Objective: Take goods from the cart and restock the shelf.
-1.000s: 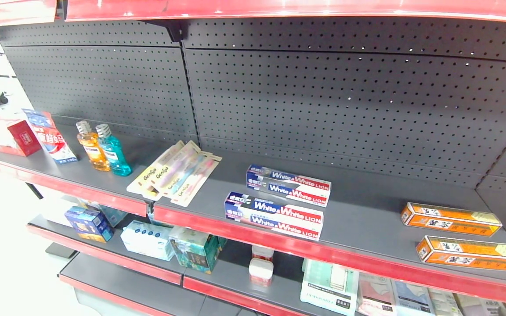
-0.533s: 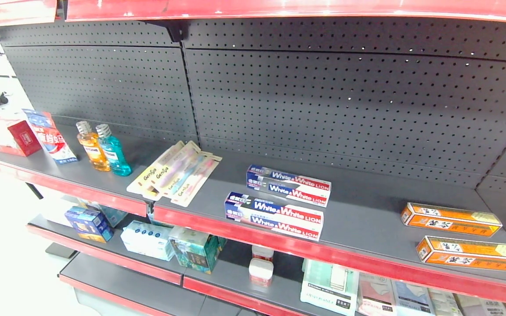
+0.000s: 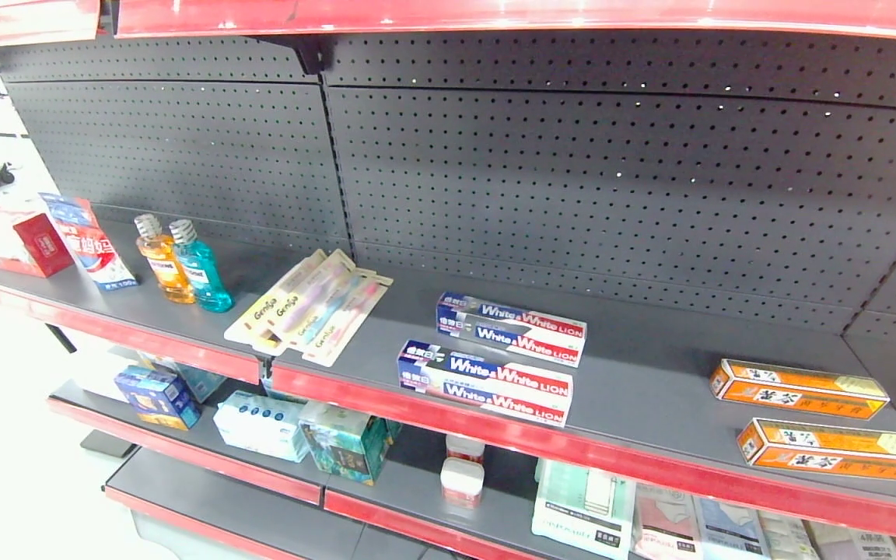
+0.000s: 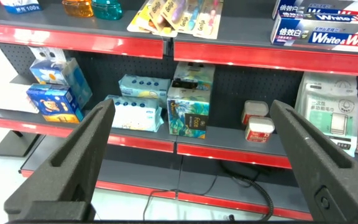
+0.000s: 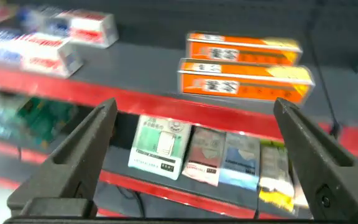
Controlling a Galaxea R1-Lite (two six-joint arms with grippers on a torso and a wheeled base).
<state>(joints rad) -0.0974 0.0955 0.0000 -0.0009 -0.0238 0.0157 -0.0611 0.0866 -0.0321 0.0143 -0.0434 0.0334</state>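
On the shelf (image 3: 650, 365), two bottles (image 3: 197, 274) stand left of the toothbrush packs (image 3: 308, 307). Toothpaste boxes (image 3: 487, 381) lie right of those.

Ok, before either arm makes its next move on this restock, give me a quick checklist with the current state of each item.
1. Left pincer open with nothing in it: ok.
2. Right pincer open with nothing in it: ok.
3. Bare room on the grey shelf between the toothpaste boxes and the orange boxes: ok.
4. Goods already there sit fully on the shelf: ok.
5. An item in hand to place: not ok, both pincers are empty.
6. Where the cart stands: cannot tell.
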